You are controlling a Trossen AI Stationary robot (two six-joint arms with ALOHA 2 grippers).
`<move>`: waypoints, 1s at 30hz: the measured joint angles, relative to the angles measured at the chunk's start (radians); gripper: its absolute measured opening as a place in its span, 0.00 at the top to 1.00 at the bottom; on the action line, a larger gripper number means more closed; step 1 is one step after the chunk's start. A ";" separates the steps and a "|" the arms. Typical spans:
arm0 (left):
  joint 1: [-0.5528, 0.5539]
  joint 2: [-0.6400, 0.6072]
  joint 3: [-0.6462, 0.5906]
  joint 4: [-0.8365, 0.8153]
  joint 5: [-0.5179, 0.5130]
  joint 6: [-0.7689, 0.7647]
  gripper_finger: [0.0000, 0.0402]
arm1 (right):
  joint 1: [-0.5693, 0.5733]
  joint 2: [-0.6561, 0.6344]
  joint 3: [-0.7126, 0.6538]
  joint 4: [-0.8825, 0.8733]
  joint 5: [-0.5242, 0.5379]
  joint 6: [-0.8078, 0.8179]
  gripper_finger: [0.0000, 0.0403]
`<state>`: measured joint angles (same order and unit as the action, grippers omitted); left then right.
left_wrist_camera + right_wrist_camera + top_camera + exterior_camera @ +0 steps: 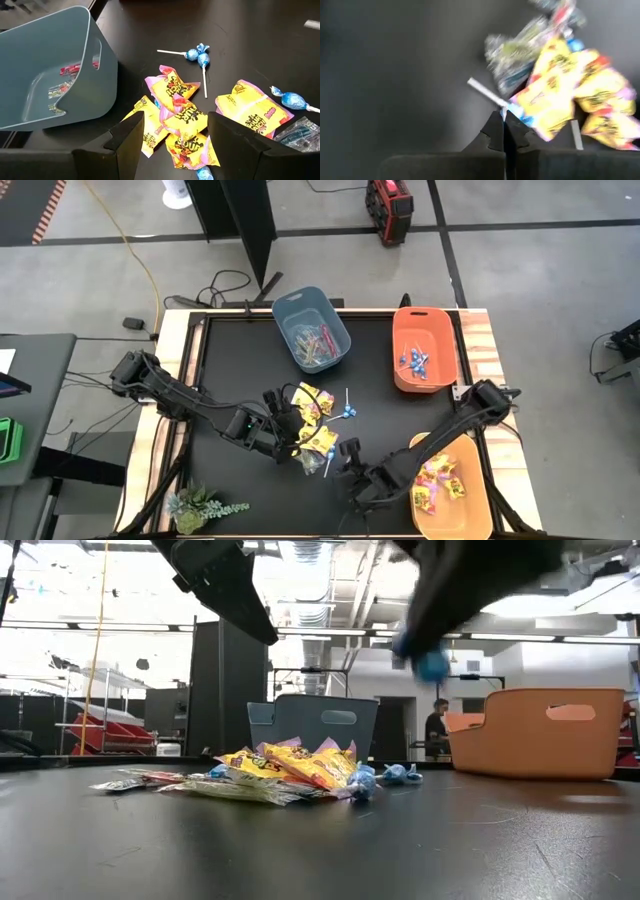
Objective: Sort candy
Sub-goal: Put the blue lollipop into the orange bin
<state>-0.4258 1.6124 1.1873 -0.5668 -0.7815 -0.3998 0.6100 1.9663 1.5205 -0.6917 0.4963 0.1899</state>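
Note:
The candy pile (312,425) lies mid-table: yellow square packets (182,117), clear-wrapped sticks (130,781) and three blue lollipops (196,54) beside it. My left gripper (180,137) hovers open over the yellow packets, one finger on either side of them, touching none. My right gripper (504,117) is just off the pile's near right side. It is shut on a blue lollipop (432,665), which it holds above the table. My right gripper pinches the lollipop between its two fingertips on the white stick (496,102), right where it meets the blue-wrapped head (520,114). The stick's free end pokes out to one side. In the low view the blue head shows under the gripper, lifted clear of the table.
A blue-grey bin (312,328) with pinkish sticks in it stands at the far edge, and an orange bin (425,348) holding blue lollipops stands to its right. A yellow-orange bin (450,485) with yellow packets sits at the near right corner. A small plant (195,508) is at the near left.

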 joint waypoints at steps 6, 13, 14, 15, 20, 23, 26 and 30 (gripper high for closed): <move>0.000 0.000 0.000 0.002 0.000 -0.001 0.47 | 0.045 -0.138 -0.008 0.159 0.029 -0.060 1.00; 0.000 0.000 0.000 0.010 0.000 -0.001 0.47 | 0.080 -0.289 -0.070 0.386 0.027 -0.170 1.00; 0.000 0.000 0.000 0.009 0.000 -0.001 0.47 | 0.078 -0.312 -0.094 0.414 0.027 -0.168 1.00; 0.000 0.000 0.000 0.009 0.000 -0.001 0.47 | 0.073 -0.332 -0.120 0.436 0.028 -0.159 1.00; 0.000 0.000 0.000 0.008 0.000 -0.001 0.47 | 0.043 -0.437 -0.267 0.482 0.111 -0.065 1.00; 0.000 0.000 0.000 0.007 0.000 -0.001 0.47 | 0.031 -0.505 -0.318 0.327 0.381 0.064 1.00; 0.000 0.000 0.000 0.008 0.000 0.000 0.47 | 0.017 -0.572 -0.323 0.061 0.605 0.314 1.00; 0.000 0.000 0.000 0.008 0.000 0.000 0.47 | -0.024 -0.633 -0.323 -0.254 0.660 0.643 1.00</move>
<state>-0.4255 1.6123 1.1873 -0.5589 -0.7815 -0.4000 0.5856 1.3331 1.1971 -0.9457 1.1561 0.8325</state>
